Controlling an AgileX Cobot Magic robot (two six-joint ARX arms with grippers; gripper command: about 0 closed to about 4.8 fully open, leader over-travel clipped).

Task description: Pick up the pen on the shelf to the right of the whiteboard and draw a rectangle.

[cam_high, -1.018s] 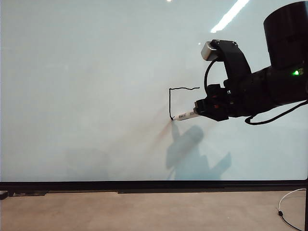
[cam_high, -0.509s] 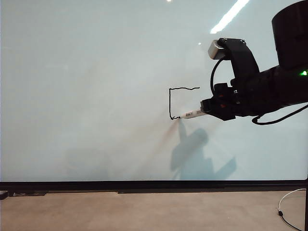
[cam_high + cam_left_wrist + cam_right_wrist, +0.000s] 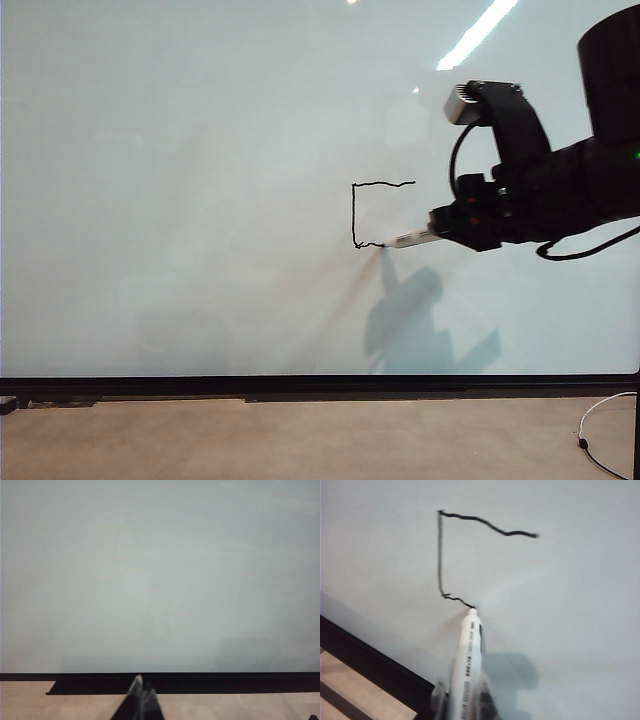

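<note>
The whiteboard (image 3: pixel 180 200) fills most of the exterior view. On it stands part of the rectangle (image 3: pixel 353 212): a top stroke, a left side and a short bottom stroke. My right gripper (image 3: pixel 440 233) is shut on the white pen (image 3: pixel 410 239), whose tip touches the board at the end of the bottom stroke. In the right wrist view the pen (image 3: pixel 468 655) runs out from between the gripper (image 3: pixel 462 700) fingers to the drawn line (image 3: pixel 440 555). My left gripper (image 3: pixel 142 692) hangs low before the whiteboard (image 3: pixel 160 580), its fingertips together and nothing in them.
A black ledge (image 3: pixel 320 386) runs along the board's bottom edge, with a brown surface (image 3: pixel 300 440) below it. A thin white cable (image 3: pixel 598 430) lies at the lower right. The arm's shadow (image 3: pixel 415 330) falls on the board under the pen.
My right gripper has slid to the right with the pen tip on the board, and the bottom stroke has grown rightward from the lower left corner. The left arm has not moved.
</note>
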